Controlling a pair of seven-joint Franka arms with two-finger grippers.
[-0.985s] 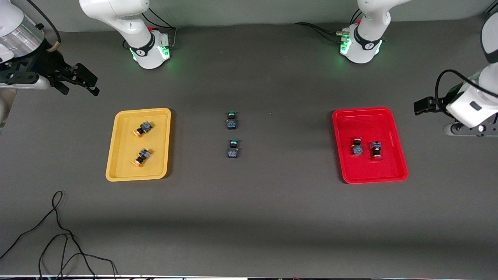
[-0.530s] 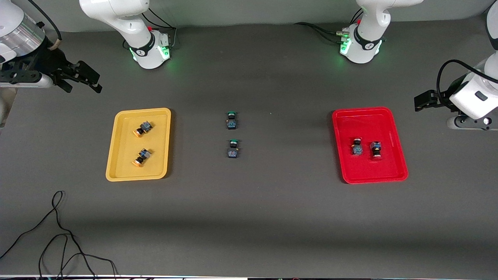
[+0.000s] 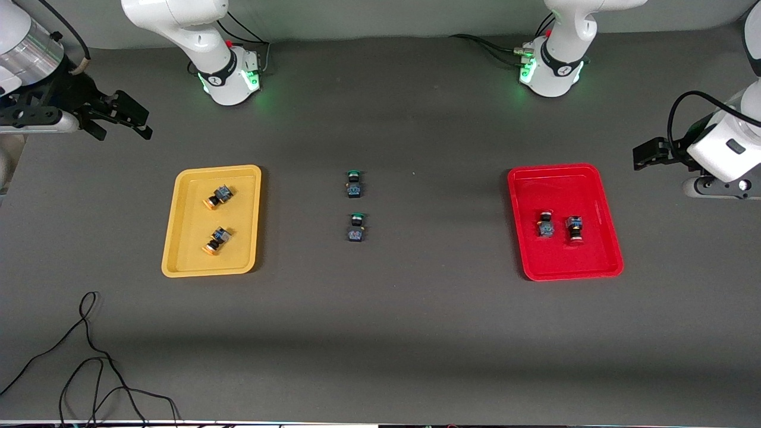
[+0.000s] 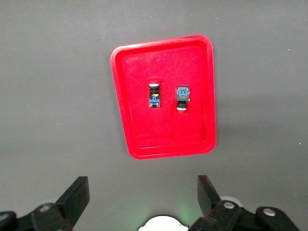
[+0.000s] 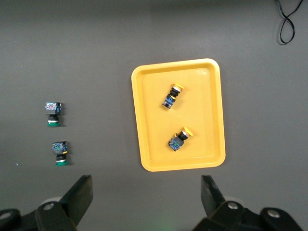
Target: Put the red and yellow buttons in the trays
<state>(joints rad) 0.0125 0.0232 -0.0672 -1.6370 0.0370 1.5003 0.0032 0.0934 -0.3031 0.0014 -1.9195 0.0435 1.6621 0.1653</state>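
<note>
The yellow tray holds two yellow buttons lying on their sides. The red tray holds two red buttons. My right gripper is open and empty, up over the table at the right arm's end, away from the yellow tray. My left gripper is open and empty, up over the table at the left arm's end, away from the red tray. The left wrist view shows the red tray and the left gripper. The right wrist view shows the yellow tray and the right gripper.
Two green-capped buttons lie on the table midway between the trays, one nearer the front camera than the other. A loose black cable lies at the near corner at the right arm's end.
My left gripper has risen slightly, and my right gripper has barely moved. The buttons and trays have not moved.
</note>
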